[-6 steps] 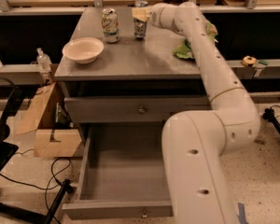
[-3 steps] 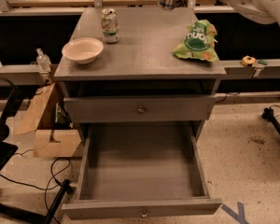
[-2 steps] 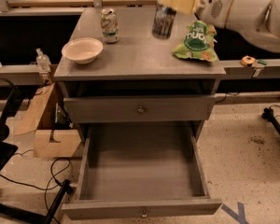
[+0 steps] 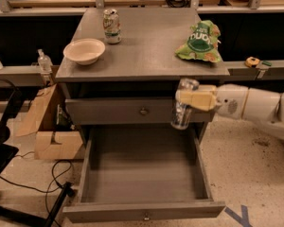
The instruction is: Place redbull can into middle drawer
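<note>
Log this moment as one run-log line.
phase: transport | gripper: shut on redbull can | position: before upper drawer front, above open middle drawer | can: roughly upright, not released | cabinet top: bowl, soda can, chip bag

The gripper [image 4: 185, 99] holds the redbull can [image 4: 181, 116] over the middle drawer [image 4: 109, 212] — open from above, its right wall near, the upper drawer front [image 4: 113, 111] just behind.

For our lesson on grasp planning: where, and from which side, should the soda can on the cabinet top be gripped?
Grip the soda can around its middle from the picture's right: it stands upright, round and narrow, and the bowl sits close at its front left. The gripper is busy, though, holding the redbull can above the right rear corner of the open middle drawer.
</note>
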`<act>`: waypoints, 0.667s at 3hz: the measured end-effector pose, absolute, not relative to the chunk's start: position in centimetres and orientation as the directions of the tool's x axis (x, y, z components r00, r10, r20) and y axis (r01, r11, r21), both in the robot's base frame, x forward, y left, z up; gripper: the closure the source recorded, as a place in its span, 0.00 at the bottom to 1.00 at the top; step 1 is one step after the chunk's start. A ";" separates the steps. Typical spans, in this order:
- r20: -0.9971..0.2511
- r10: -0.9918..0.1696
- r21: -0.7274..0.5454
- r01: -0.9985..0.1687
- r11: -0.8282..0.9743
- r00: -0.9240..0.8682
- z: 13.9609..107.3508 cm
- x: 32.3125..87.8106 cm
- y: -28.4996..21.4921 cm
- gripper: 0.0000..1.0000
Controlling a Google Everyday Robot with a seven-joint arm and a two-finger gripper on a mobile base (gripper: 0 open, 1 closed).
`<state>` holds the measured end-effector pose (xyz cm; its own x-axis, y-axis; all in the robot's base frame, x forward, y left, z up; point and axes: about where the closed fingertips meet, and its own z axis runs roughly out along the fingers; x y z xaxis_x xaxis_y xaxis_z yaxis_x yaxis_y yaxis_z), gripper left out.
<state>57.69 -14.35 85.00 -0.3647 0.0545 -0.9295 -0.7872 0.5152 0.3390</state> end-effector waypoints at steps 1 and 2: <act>-0.917 0.045 0.365 -0.787 0.498 -0.397 83.1 56.8 -13.3 1.00; -0.928 0.017 0.335 -0.816 0.470 -0.371 80.7 56.9 -11.5 1.00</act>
<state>56.91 -11.49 80.73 -0.3714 0.0172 -0.9283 -0.8164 0.4702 0.3353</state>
